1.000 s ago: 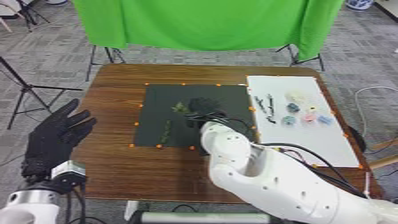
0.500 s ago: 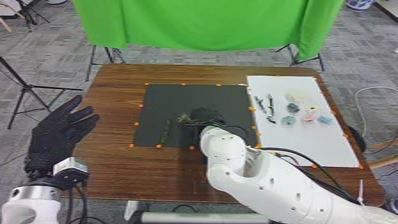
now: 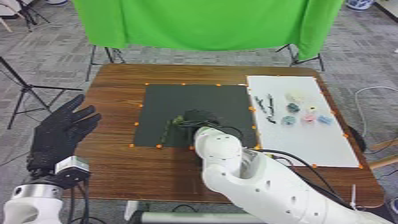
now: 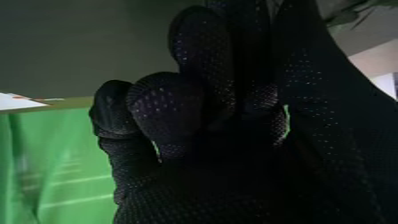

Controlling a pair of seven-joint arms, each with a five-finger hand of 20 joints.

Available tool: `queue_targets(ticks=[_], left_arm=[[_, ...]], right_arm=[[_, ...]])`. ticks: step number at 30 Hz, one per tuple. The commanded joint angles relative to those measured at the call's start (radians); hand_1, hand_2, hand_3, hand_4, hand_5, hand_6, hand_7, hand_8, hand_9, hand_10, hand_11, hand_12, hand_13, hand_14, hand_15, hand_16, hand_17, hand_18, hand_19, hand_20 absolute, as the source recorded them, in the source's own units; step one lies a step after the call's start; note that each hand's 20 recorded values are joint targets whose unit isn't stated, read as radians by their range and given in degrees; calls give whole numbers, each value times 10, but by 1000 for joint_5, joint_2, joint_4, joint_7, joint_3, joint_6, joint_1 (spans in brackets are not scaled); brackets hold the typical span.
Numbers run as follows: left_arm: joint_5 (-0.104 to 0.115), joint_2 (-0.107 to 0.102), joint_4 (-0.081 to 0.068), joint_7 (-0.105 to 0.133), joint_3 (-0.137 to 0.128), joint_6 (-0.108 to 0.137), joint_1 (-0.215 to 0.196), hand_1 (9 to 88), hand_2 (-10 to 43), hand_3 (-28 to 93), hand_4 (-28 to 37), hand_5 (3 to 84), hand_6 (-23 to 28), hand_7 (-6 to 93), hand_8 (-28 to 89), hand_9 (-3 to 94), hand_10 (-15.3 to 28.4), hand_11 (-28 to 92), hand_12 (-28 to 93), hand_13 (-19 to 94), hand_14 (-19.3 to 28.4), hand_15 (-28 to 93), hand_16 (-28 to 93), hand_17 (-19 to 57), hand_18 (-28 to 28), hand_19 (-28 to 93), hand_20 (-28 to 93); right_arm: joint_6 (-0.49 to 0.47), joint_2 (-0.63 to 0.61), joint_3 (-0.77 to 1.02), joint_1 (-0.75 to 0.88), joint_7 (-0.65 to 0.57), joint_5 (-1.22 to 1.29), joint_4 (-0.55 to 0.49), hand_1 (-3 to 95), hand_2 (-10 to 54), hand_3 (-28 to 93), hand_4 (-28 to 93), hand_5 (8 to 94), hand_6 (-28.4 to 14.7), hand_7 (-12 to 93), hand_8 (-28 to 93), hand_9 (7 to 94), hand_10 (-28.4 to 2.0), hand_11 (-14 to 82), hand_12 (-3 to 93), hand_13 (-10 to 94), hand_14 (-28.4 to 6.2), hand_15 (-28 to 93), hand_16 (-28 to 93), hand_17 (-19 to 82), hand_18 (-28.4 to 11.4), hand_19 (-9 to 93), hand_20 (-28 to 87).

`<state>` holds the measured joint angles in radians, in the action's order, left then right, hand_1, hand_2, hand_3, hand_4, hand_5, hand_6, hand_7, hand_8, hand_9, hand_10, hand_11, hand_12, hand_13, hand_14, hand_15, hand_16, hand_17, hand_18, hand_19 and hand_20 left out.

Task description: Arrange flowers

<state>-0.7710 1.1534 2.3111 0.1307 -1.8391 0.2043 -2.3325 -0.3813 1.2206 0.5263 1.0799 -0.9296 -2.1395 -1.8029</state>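
Head view: right hand with a green sprig over a black mat.
Nearest, the left hand [image 3: 55,142], fingers relaxed and empty, hangs beside the left edge of the brown table [image 3: 111,172]. Farther in, the right hand [image 3: 203,118] has its fingers curled around the leafy green sprig [image 3: 179,121]; in the right wrist view, leaves show beyond the thumb [image 4: 311,75]. A slender green stem [image 3: 164,134] lies on the black mat [image 3: 169,97]. To the right, a white sheet [image 3: 315,147] bears dark slender pieces [image 3: 270,107] and, beside them, pastel flower heads [image 3: 308,118]. Beyond the table hangs a green cloth [image 3: 213,25].
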Motion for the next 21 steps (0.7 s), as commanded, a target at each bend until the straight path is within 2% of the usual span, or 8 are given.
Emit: queue_targets(ticks=[1,8,10,12,14,16,18,21], left_arm=[[-6,4,-3,-11,-1,-10,-9,244,61,818,-193,379,98,134,-97,365,204,269,95,269,271,496,-96,-85,244,603,-60],[-6,12,7,-8,-10,-5,-32,244,62,817,-193,379,99,134,-96,365,204,270,95,268,271,496,-96,-85,244,604,-61],[-6,7,8,-8,-5,4,-35,244,62,817,-193,379,98,133,-97,365,204,270,95,268,271,496,-96,-85,244,603,-61],[-10,12,10,-21,-9,-15,-40,244,62,817,-193,379,98,134,-96,365,204,270,95,268,271,496,-96,-85,244,604,-61],[-8,12,12,-15,-1,-4,-44,244,63,817,-193,379,99,134,-97,365,204,270,95,268,271,496,-96,-85,244,604,-61],[-3,9,13,-4,5,3,-48,244,63,816,-193,380,99,134,-97,365,204,270,95,268,271,496,-96,-85,244,604,-61],[-6,8,13,-4,5,2,-48,244,63,816,-193,380,99,134,-97,365,204,271,95,268,271,496,-97,-85,244,603,-61],[-6,8,16,-1,7,7,-50,244,63,816,-193,380,99,133,-97,364,204,271,95,268,271,496,-97,-85,243,603,-61]], right_arm=[[-52,12,8,-1,-28,2,1,402,-95,818,-282,880,-38,193,68,831,-163,488,220,782,-115,793,172,434,-281,932,557],[-6,-44,-26,-31,-45,-25,-59,370,-89,828,-277,873,-40,186,41,821,-169,489,219,772,-119,797,169,427,-283,932,552],[-49,-59,28,9,-22,-92,-109,351,-80,829,-269,866,-42,186,-9,811,-172,492,220,767,-120,800,164,424,-284,932,548],[-47,-85,68,27,-14,-95,-158,341,-74,828,-256,853,-48,195,-91,792,-181,497,218,752,-123,805,159,417,-284,932,545],[-44,-114,102,32,-16,-79,-191,333,-70,820,-253,837,-57,195,-106,768,-193,502,220,743,-125,807,158,412,-284,932,544],[11,-164,111,21,-23,-59,-214,321,-66,814,-248,815,-65,195,-106,746,-201,509,219,731,-129,811,155,407,-284,932,542],[62,-205,133,18,-31,-43,-213,310,-59,813,-245,789,-75,194,-106,730,-209,513,219,722,-132,814,153,403,-284,932,536],[121,-241,182,23,-50,-1,-173,291,-48,811,-241,738,-96,175,-111,692,-221,517,212,703,-139,821,146,394,-284,932,515]])
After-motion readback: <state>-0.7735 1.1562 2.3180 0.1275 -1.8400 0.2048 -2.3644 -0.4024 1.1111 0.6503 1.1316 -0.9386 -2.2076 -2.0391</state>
